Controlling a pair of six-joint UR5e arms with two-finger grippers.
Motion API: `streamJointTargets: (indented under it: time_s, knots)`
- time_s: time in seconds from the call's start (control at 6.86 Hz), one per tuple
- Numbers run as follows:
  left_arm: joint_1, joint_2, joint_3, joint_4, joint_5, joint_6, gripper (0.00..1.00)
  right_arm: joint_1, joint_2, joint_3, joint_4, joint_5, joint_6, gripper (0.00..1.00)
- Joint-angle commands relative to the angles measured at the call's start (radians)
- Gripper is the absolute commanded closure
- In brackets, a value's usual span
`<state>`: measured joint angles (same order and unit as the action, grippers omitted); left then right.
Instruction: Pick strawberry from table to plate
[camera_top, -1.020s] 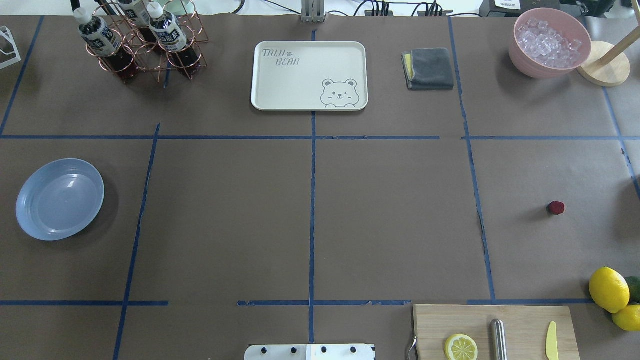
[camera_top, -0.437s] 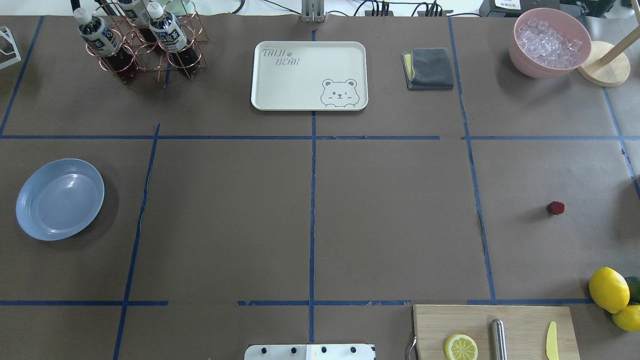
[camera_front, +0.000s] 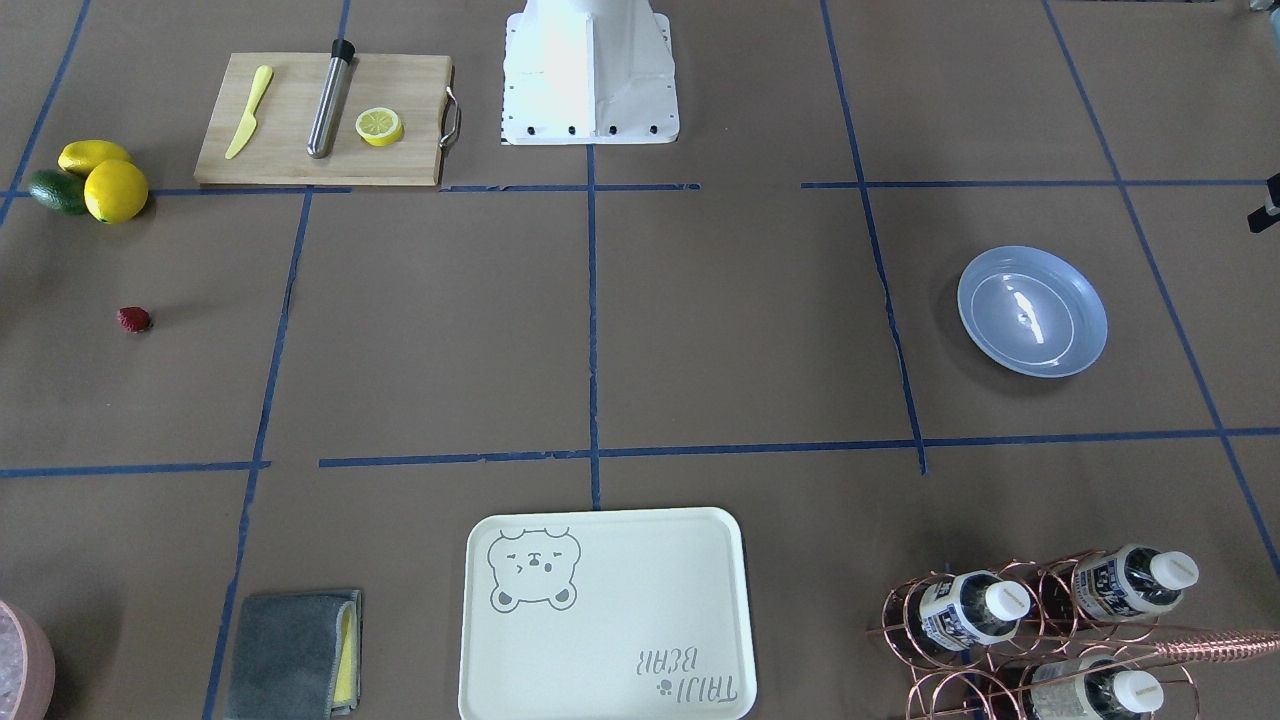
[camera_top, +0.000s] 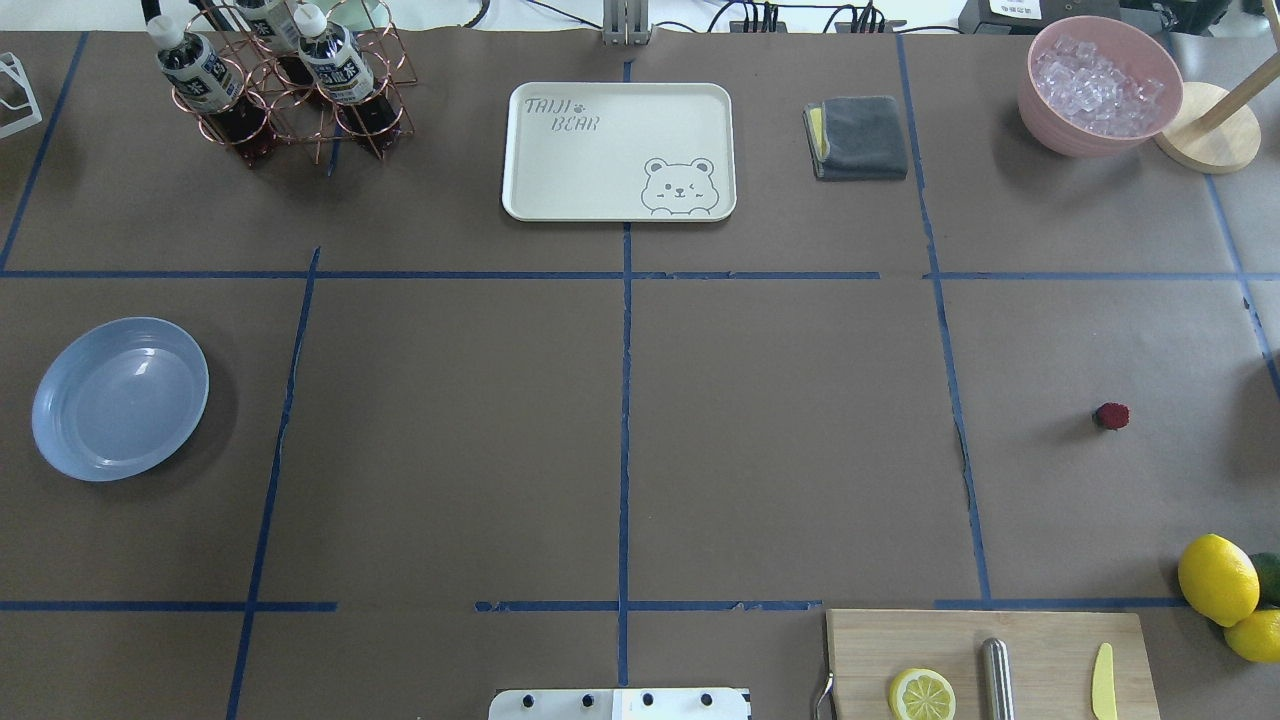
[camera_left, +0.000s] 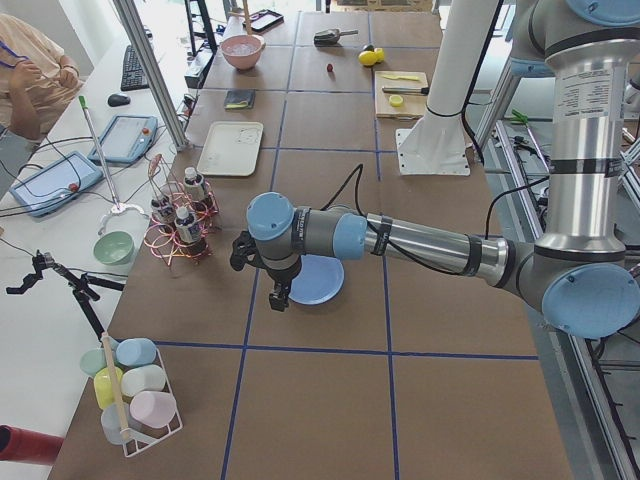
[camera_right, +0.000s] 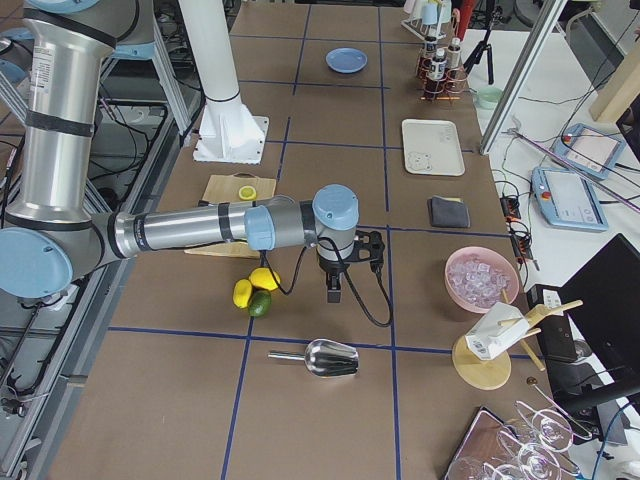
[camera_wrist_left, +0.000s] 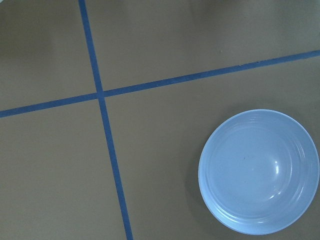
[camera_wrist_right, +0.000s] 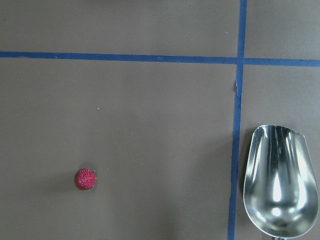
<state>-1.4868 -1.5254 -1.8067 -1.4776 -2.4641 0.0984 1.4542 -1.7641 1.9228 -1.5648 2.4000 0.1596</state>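
The right gripper (camera_right: 333, 290) hangs pointing down over the table (camera_top: 780, 440), clear of it. It shows only in a side view, so I cannot tell how its jaws stand. The strawberry (camera_wrist_right: 85, 179) lies on the bare paper below, off to one side of the jaws and touching nothing. A scoop (camera_wrist_right: 280, 180) lies to the other side, across a tape line from the strawberry. Lemons (camera_right: 265, 278) and a lime (camera_right: 259, 304) sit near this gripper, on the robot's side.

The left gripper (camera_left: 279, 300) hangs over the table's other end, and its jaws are wide open. The plate (camera_wrist_left: 259, 171) lies below it, off to one side, well apart from the strawberry.

Farther out, along the far edge, stand a tray (camera_top: 618, 150), a cloth (camera_top: 860, 138), a bowl (camera_top: 1045, 110) of ice and a rack (camera_top: 290, 110) of bottles.
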Motion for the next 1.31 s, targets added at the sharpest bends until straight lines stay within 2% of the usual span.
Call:
streamJointTargets:
  time_s: [0.0,0.15,0.44,0.58,0.73,1.02,1.17]
  knots:
    - [0.003,0.007,0.032,-0.097,-0.012,0.001,0.00,0.000,0.001,0.012,0.002,0.002,-0.006,0.00]
    - [0.008,0.011,0.050,-0.128,-0.016,0.001,0.00,-0.001,0.003,0.013,0.002,0.004,-0.009,0.00]
    - [0.115,0.011,0.079,-0.240,-0.053,-0.011,0.00,-0.002,0.000,0.033,0.002,0.033,-0.009,0.00]
    - [0.137,0.005,0.190,-0.316,-0.056,-0.017,0.00,-0.002,0.001,0.035,0.002,0.036,-0.009,0.00]
    - [0.189,0.005,0.210,-0.407,-0.047,-0.169,0.00,-0.005,0.002,0.035,0.002,0.036,-0.006,0.00]
    - [0.299,-0.001,0.323,-0.655,-0.033,-0.397,0.00,-0.005,0.002,0.038,0.003,0.036,-0.008,0.00]
    - [0.374,-0.001,0.326,-0.700,0.062,-0.487,0.02,-0.005,0.000,0.038,0.003,0.036,-0.011,0.00]
